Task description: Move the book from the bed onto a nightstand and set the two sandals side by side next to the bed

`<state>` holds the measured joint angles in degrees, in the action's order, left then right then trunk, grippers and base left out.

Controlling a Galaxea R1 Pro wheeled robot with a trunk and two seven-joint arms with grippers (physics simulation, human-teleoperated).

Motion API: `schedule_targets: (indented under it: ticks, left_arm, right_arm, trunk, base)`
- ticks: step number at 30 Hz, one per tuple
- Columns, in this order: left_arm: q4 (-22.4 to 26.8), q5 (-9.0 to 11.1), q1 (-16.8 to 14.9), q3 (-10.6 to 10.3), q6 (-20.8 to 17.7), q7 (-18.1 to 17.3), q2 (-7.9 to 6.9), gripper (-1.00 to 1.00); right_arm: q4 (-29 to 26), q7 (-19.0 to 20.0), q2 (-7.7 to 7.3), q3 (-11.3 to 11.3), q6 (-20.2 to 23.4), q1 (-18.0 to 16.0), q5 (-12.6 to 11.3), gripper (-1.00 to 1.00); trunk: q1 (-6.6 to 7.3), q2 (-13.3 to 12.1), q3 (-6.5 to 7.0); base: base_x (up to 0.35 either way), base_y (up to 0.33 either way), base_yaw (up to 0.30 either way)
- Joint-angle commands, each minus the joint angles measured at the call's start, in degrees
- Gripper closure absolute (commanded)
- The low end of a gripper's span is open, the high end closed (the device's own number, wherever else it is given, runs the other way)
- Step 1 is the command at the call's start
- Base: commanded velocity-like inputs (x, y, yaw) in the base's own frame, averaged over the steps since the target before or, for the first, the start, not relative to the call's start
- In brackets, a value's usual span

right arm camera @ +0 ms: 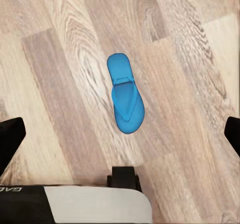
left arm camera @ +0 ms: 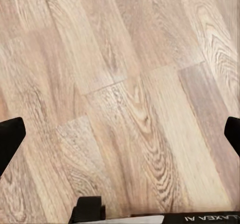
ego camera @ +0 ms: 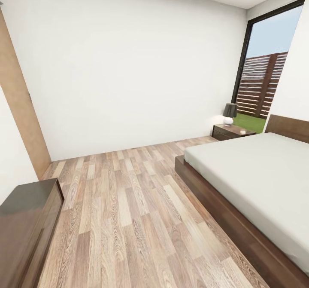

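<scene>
Looking across the bedroom from the head camera, we see the bed point(ego camera: 257, 185) filling the right of the frame, its grey mattress bare where it shows, and a nightstand point(ego camera: 229, 131) with a lamp point(ego camera: 229, 114) at centre right beside the window point(ego camera: 264, 71). Our right gripper point(right arm camera: 120, 134) hangs with fingers spread wide above one blue sandal point(right arm camera: 125, 93) lying flat on the plank floor point(ego camera: 128, 202), mid-frame in its wrist view. Our left gripper point(left arm camera: 120, 134) is likewise spread apart over bare planks, and a dark cabinet point(ego camera: 25, 228) sits at lower left of the head view.

Bright blue sandal point(right arm camera: 125, 94), grey mattress point(ego camera: 262, 172) (dark brown frame), streaky light-wood floor point(ego camera: 128, 210)
</scene>
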<state>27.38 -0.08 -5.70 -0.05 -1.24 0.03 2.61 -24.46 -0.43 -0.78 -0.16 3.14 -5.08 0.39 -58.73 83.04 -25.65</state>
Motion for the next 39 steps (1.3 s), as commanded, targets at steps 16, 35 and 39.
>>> schedule_targets:
  ticks: [16, 35, 39]
  left_arm:
    - [7.5, 0.65, -14.05, 0.03, -12.45, -0.09, 1.0, -1.0]
    - [2.17, 0.7, -14.34, 0.01, -8.28, -0.2, 1.0, -1.0]
    - [2.16, 0.7, -14.32, -0.02, -8.26, -0.2, 1.0, -1.0]
  right_arm:
    - [0.89, 0.46, 0.18, 0.17, 4.68, -7.37, -0.43, -1.0]
    - [0.94, 0.63, 0.16, 0.25, 4.6, -7.4, -0.47, -1.0]
    - [0.97, 0.67, 0.16, 0.24, 4.61, -7.4, -0.47, -1.0]
  trunk:
    - [0.0, 0.03, -0.07]
    - [0.0, 0.03, -0.07]
    - [0.0, 0.03, -0.07]
  base:
    - [0.0, 0.0, 0.0]
    - [0.0, 0.0, 0.0]
    - [0.0, 0.0, 0.0]
